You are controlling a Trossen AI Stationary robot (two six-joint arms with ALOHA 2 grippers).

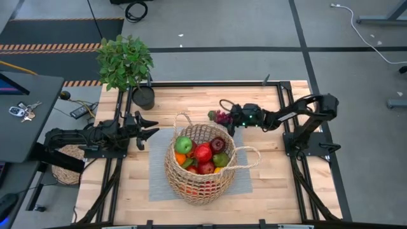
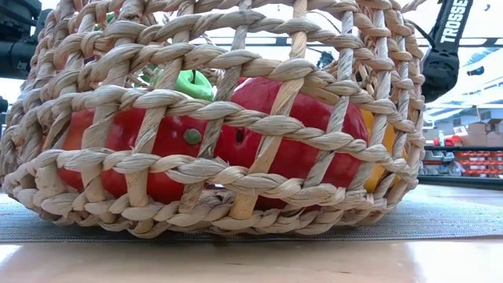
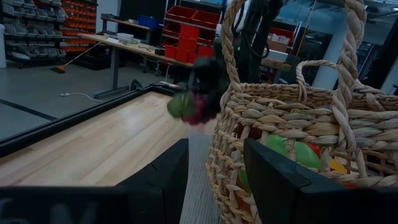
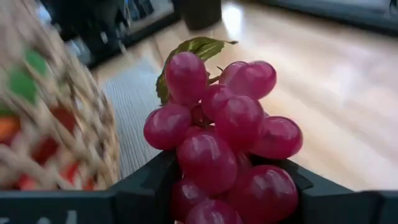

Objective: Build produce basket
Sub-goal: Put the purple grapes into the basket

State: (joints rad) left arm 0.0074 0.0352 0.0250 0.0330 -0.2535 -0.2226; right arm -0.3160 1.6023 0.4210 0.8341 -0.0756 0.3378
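The wicker basket (image 1: 191,191) stands on a grey mat (image 1: 159,181) at the table's middle. It holds several pieces of produce: a green apple (image 1: 183,144), red fruits (image 1: 203,152) and orange ones. In the low view, red fruit (image 2: 299,149) shows through the basket's weave (image 2: 236,118). My right gripper (image 1: 227,118) is just beyond the basket's far rim, shut on a bunch of dark red grapes (image 4: 224,143) with a green leaf (image 4: 193,50). My left gripper (image 1: 150,127) waits level at the table's left, left of the basket (image 3: 280,118), its fingers a little apart with nothing between them. My right gripper pinches the near part of the grape bunch (image 4: 211,186) between its two fingers (image 4: 155,186). It comes from the table's right, slanting a little downward. The rest of the bunch and the leaf stick out past the fingertips. The left wrist view shows the bunch (image 3: 193,106) clear of the table.
A leafy plant (image 1: 124,60) in a black pot (image 1: 144,97) stands at the table's far left corner. A flat woven disc (image 1: 67,168) lies off the table's left side, by a dark desk with keys (image 1: 19,111). Bare wood (image 1: 273,191) lies right of the mat.
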